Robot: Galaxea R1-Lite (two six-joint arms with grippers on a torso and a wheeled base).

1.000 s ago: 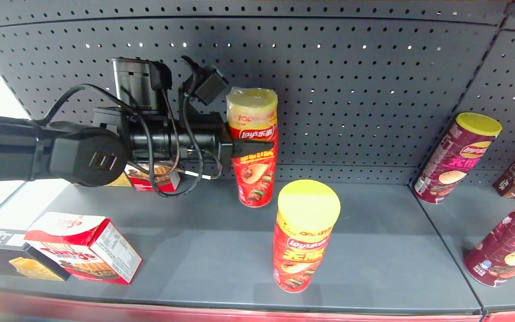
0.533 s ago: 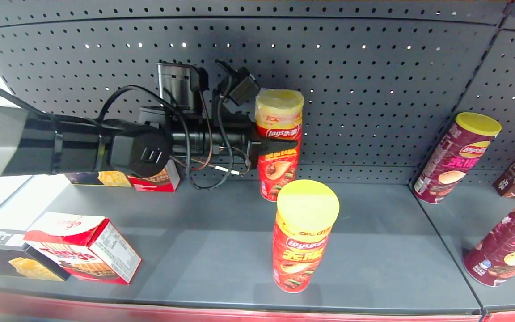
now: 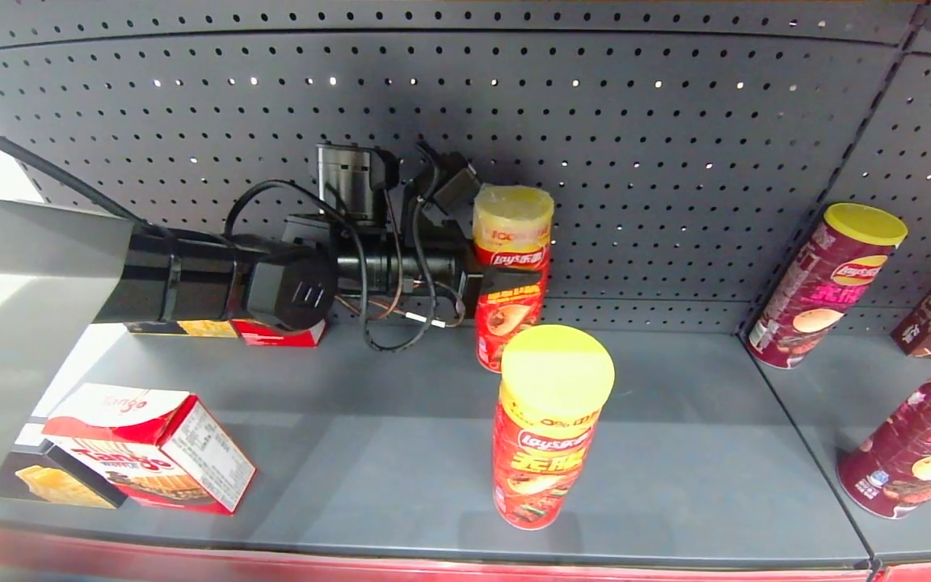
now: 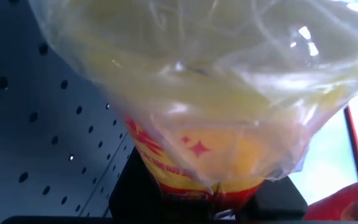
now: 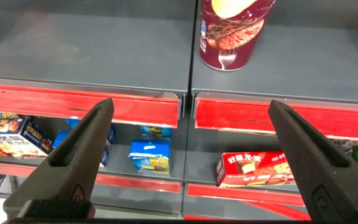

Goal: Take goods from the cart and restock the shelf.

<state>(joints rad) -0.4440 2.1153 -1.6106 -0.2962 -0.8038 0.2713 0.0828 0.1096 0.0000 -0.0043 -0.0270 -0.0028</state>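
My left gripper point(image 3: 514, 284) is shut on a red chips can with a yellow lid point(image 3: 511, 242), held upright close to the pegboard at the back of the grey shelf point(image 3: 352, 428). Whether its base touches the shelf is hidden by a second red can point(image 3: 550, 428) standing just in front. In the left wrist view the held can's plastic-wrapped lid point(image 4: 216, 93) sits right at the camera, between the black fingers point(image 4: 135, 186). My right gripper point(image 5: 191, 162) is open and holds nothing, in front of the shelf's red front edge point(image 5: 135, 106).
Two maroon cans point(image 3: 825, 283) point(image 3: 918, 440) stand in the bay to the right, past a divider. A red-and-white box point(image 3: 154, 449) and a black box point(image 3: 53, 485) lie at the front left. More boxes point(image 3: 280, 333) sit behind my left arm. Lower shelves hold boxes point(image 5: 253, 168).
My left arm has carried the can to the right, lower, and farther back toward the pegboard. The front can and the boxes have stayed put.
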